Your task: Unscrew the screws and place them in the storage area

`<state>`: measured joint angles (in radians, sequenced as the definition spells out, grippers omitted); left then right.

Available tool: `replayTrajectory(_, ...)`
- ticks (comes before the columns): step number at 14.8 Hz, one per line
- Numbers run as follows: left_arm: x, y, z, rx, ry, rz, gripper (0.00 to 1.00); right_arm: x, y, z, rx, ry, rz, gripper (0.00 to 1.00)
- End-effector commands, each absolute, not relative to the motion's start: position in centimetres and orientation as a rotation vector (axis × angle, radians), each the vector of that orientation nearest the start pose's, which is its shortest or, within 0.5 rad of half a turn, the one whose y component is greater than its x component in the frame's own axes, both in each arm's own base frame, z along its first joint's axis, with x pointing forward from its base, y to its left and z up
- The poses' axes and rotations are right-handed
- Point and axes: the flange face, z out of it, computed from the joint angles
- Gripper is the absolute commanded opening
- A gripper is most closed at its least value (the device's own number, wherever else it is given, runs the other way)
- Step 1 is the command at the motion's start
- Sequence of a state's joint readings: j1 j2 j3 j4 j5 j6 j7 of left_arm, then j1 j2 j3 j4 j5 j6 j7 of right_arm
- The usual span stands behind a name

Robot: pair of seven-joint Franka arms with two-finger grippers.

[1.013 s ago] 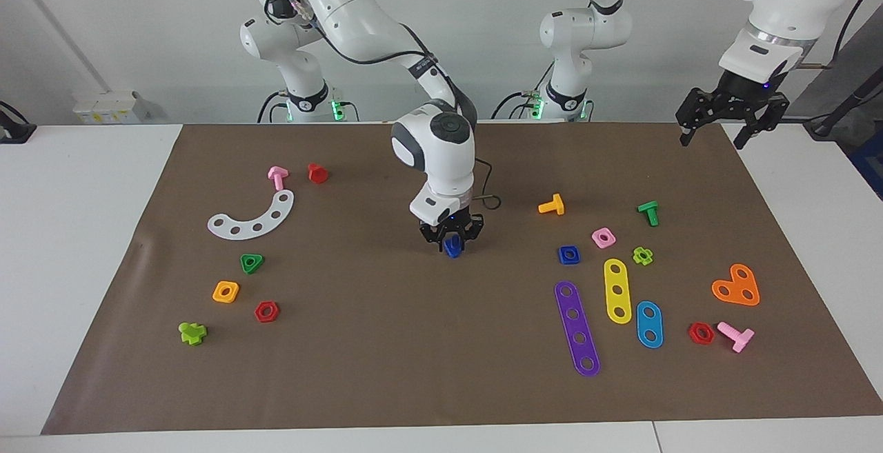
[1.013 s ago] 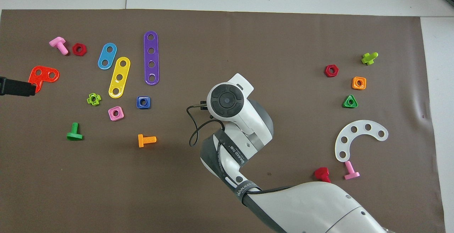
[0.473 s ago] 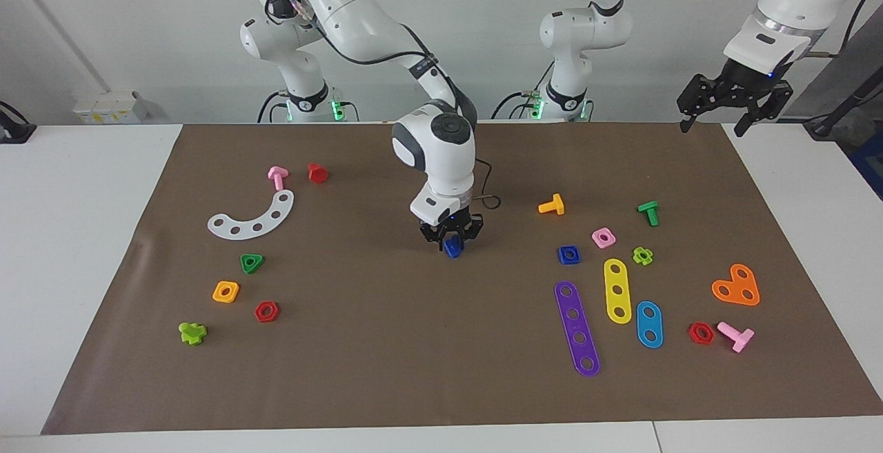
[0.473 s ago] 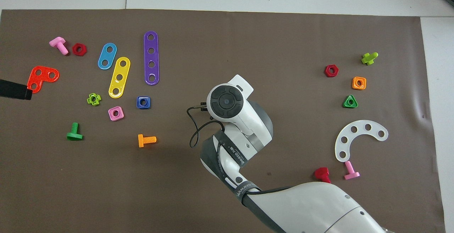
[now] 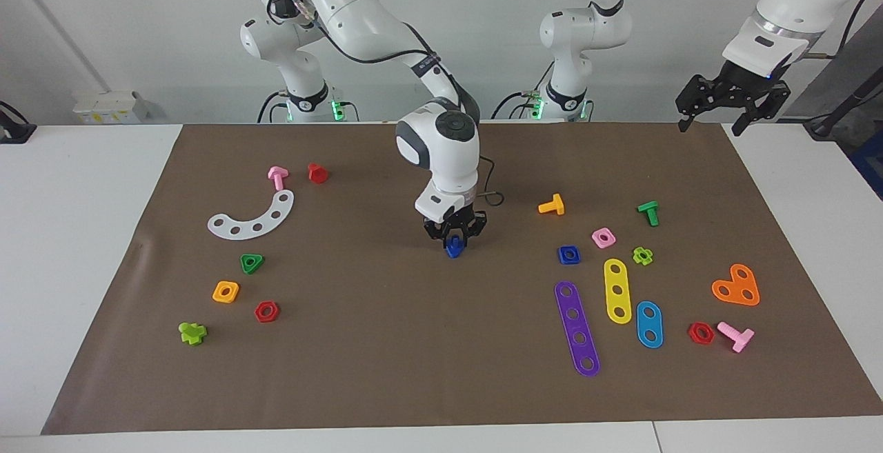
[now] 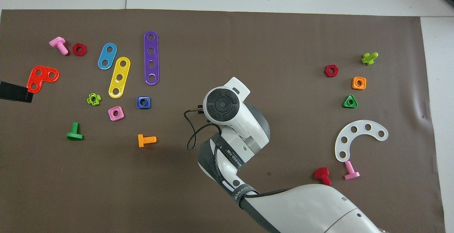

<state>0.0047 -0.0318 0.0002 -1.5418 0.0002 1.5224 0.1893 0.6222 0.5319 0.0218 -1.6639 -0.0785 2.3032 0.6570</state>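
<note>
Facing view: right tool (image 5: 454, 238) clamped on blue bolt (image 5: 453, 249) over middle of brown mat (image 5: 386, 343).
Matching blue square nut (image 5: 569, 254) flat on mat toward left arm's end; left tool (image 5: 711, 123) waiting high over mat corner, spread wide, holding nothing.

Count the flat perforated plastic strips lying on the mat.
5: purple four-hole strip, yellow three-hole, blue two-hole and orange L-shaped piece lie toward the left arm's end; the white curved strip toward the right arm's.

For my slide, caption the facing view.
Right gripper holds a blue bolt over the brown mat; left gripper waits, open.
</note>
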Motion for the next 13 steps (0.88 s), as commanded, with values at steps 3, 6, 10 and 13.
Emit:
replayTrajectory(3,53.3,0.5,65.0,-3.119,0.212,0.002,1.0,55.2,40.6,31.2,-3.099,-0.072,-0.207,0.45)
replayTrajectory(6,53.7,0.2,65.1,-3.118,0.217,-0.037,1.0,55.1,40.7,31.2,-3.102,-0.06,-0.201,0.0)
replayTrajectory(10,53.8,0.0,65.3,-3.116,0.224,-0.07,1.0,55.1,40.6,31.3,-3.109,-0.059,-0.191,0.0)
replayTrajectory(13,53.7,0.1,65.1,-3.118,0.212,-0.051,1.0,55.6,39.4,34.6,-3.105,-0.019,-0.2,0.0)
